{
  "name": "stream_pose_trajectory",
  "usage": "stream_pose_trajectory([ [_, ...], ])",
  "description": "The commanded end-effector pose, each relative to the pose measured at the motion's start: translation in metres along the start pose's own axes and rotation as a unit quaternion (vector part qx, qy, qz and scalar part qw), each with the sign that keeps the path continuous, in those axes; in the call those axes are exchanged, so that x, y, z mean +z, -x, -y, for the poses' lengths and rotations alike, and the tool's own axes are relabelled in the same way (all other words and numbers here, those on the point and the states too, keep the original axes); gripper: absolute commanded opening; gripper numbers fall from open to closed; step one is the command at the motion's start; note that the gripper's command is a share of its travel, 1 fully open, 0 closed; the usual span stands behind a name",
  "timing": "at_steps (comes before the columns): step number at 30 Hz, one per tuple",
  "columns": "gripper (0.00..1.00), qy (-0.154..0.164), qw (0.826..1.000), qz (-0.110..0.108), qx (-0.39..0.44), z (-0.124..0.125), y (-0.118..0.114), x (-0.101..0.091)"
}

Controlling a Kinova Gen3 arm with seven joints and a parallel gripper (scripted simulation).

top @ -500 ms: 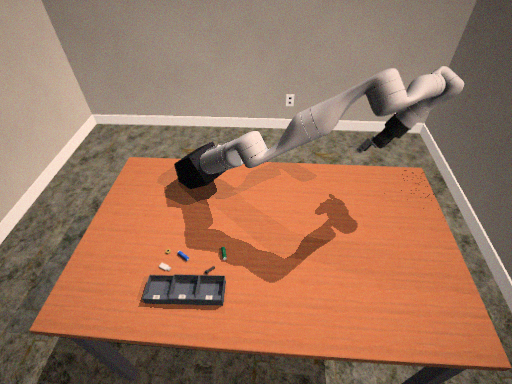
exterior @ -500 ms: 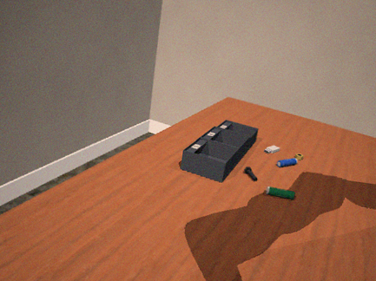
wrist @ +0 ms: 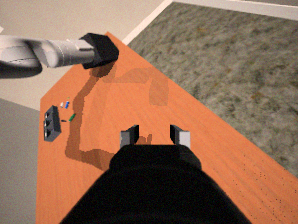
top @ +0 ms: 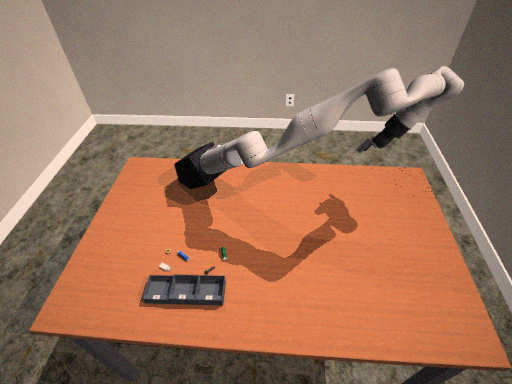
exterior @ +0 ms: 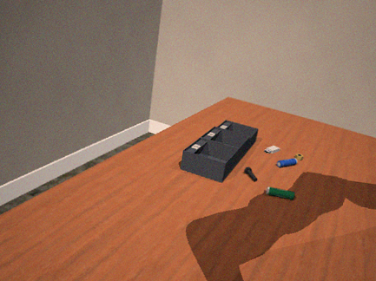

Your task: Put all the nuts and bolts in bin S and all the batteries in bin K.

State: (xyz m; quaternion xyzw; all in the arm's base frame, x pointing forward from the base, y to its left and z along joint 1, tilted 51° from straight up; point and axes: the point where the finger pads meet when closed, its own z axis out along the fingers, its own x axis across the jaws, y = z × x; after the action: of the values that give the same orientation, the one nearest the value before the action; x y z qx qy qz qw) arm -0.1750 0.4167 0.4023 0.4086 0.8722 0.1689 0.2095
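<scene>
A dark three-compartment bin tray (top: 183, 290) stands near the table's front left, also in the exterior view (exterior: 220, 149) and far off in the wrist view (wrist: 51, 123); its small labels are unreadable. Behind it lie a black bolt (top: 209, 270) (exterior: 251, 174), a green battery (top: 224, 253) (exterior: 280, 193), a blue battery (top: 183, 256) (exterior: 287, 162), a small yellow-green nut (top: 168, 251) (exterior: 298, 156) and a white block (top: 164, 267) (exterior: 272, 149). My gripper (top: 364, 146) (wrist: 154, 131) is open and empty, high above the table's far right edge, far from all of them.
The arm's black base (top: 194, 171) sits at the table's far left side. The arm spans high over the table's back. Walls and floor surround the table.
</scene>
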Motion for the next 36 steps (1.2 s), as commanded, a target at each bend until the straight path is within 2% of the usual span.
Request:
stream_pose_trajectory([
  [1, 1.00, 0.000, 1.000, -0.001, 0.000, 0.000, 0.000, -0.001],
  [2, 1.00, 0.000, 1.000, -0.001, 0.000, 0.000, 0.000, -0.001],
  [3, 0.31, 0.005, 1.000, -0.014, 0.020, 0.002, 0.007, 0.003],
  [5, 0.31, -0.023, 1.000, 0.014, -0.003, -0.009, 0.008, 0.016],
  [8, 0.31, -0.023, 1.000, 0.014, -0.003, -0.018, 0.009, 0.025],
  [9, 0.31, -0.043, 0.999, 0.026, -0.010, -0.022, 0.013, 0.032],
  [10, 0.31, -0.049, 0.998, 0.030, -0.013, -0.026, 0.016, 0.038],
  [12, 0.31, -0.049, 0.998, 0.030, -0.013, -0.034, 0.022, 0.050],
  [14, 0.31, -0.049, 0.998, 0.030, -0.013, -0.034, 0.022, 0.050],
  [15, 0.31, -0.071, 0.996, 0.041, -0.020, -0.038, 0.026, 0.056],
  [16, 0.31, -0.077, 0.996, 0.044, -0.022, -0.042, 0.030, 0.062],
  [20, 0.31, -0.077, 0.996, 0.044, -0.022, -0.049, 0.037, 0.073],
  [21, 0.31, -0.100, 0.993, 0.052, -0.028, -0.053, 0.041, 0.079],
  [22, 0.31, -0.107, 0.992, 0.054, -0.029, -0.056, 0.045, 0.086],
  [24, 0.31, -0.107, 0.992, 0.054, -0.029, -0.063, 0.053, 0.096],
  [26, 0.31, -0.107, 0.992, 0.054, -0.029, -0.063, 0.053, 0.096],
  [27, 0.31, -0.130, 0.989, 0.060, -0.034, -0.066, 0.058, 0.102],
  [28, 0.31, -0.137, 0.988, 0.061, -0.036, -0.069, 0.062, 0.108],
  [30, 0.31, -0.137, 0.988, 0.061, -0.036, -0.074, 0.070, 0.118],
  [32, 0.31, -0.137, 0.988, 0.061, -0.036, -0.074, 0.070, 0.118],
  [33, 0.31, -0.161, 0.984, 0.064, -0.040, -0.077, 0.075, 0.124],
  [34, 0.31, -0.167, 0.983, 0.064, -0.041, -0.080, 0.081, 0.130],
  [36, 0.31, -0.167, 0.983, 0.064, -0.041, -0.080, 0.081, 0.130],
])
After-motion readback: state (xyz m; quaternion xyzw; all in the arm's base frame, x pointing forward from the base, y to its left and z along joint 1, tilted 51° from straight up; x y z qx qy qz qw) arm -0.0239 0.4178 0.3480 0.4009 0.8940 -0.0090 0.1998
